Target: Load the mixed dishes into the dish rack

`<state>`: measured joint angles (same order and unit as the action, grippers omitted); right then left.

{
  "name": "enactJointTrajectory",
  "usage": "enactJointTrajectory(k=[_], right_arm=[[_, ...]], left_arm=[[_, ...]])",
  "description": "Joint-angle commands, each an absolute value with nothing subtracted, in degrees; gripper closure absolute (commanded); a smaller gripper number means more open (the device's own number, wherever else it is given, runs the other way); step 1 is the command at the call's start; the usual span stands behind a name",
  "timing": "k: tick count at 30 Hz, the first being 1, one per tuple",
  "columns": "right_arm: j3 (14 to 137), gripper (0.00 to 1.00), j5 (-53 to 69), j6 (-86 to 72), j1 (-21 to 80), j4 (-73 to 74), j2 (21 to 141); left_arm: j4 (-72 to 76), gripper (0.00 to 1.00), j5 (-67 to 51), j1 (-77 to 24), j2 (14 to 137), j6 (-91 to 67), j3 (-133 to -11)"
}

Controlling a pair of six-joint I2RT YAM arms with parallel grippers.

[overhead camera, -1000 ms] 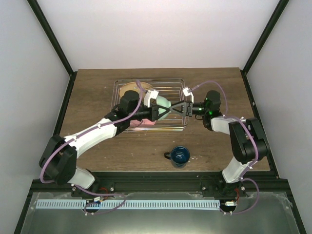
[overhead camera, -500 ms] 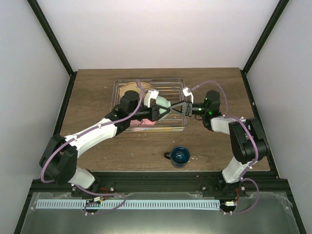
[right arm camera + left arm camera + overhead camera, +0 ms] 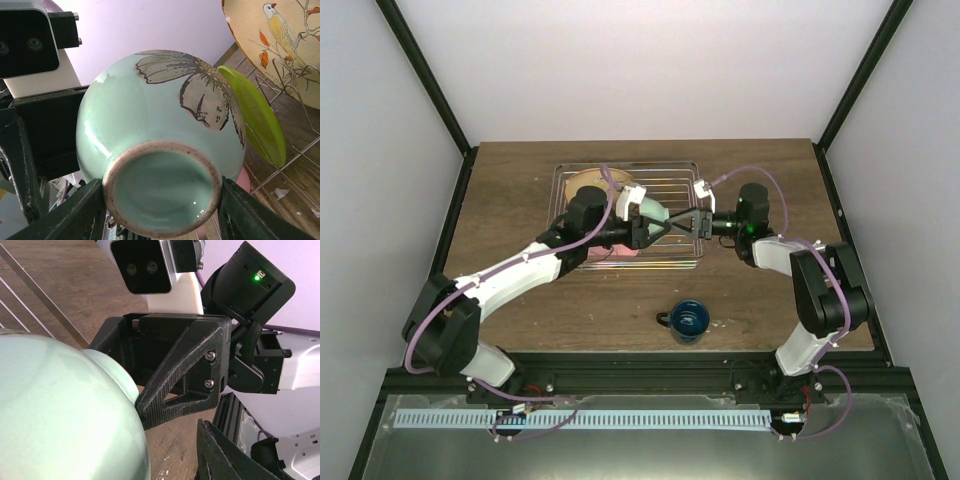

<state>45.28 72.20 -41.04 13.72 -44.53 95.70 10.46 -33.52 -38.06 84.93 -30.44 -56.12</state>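
Against the view from a second ago, the two arms and the small mint-green bowl [image 3: 160, 145] between them have stayed in place. The bowl hangs on its side above the dish rack [image 3: 680, 185], foot ring toward the right arm. The right pincer [image 3: 160, 205] clamps that foot ring, one finger pressed on each side. The left pincer [image 3: 642, 230] meets the bowl's other end, but it is opening, not gripping.

In the rack stand the cream plate [image 3: 280, 45], painted with a bird, the lime-green plate [image 3: 260, 125] and the pink plate [image 3: 243, 180]. The dark blue mug [image 3: 687, 320] stands upright on the table, well apart from the rack. A green light [image 3: 258, 276] glows on the right wrist.
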Motion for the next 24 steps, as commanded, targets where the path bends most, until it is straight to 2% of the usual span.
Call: enactJointTrajectory(k=[1,8,17,24], right_arm=[[48.08,0.65,66.95,-37.96,14.44,-40.09,94.06],[47.91,0.65,66.05,-35.76,12.96,-36.48,92.95],[45.38,0.65,67.72,-38.73,9.12,-40.28,92.39],[46.26,0.65,65.89,-34.48,8.35,-33.84,91.14]], left_arm=[[13.58,0.6,-37.68,-39.73,85.41,-29.11,-56.48],[12.16,0.58,-37.13,-39.74,86.21,-28.37,-56.59],[10.99,0.57,-36.43,-39.35,85.62,-27.77,-56.33],[9.34,0.56,-35.33,-39.01,85.47,-27.12,-56.77]])
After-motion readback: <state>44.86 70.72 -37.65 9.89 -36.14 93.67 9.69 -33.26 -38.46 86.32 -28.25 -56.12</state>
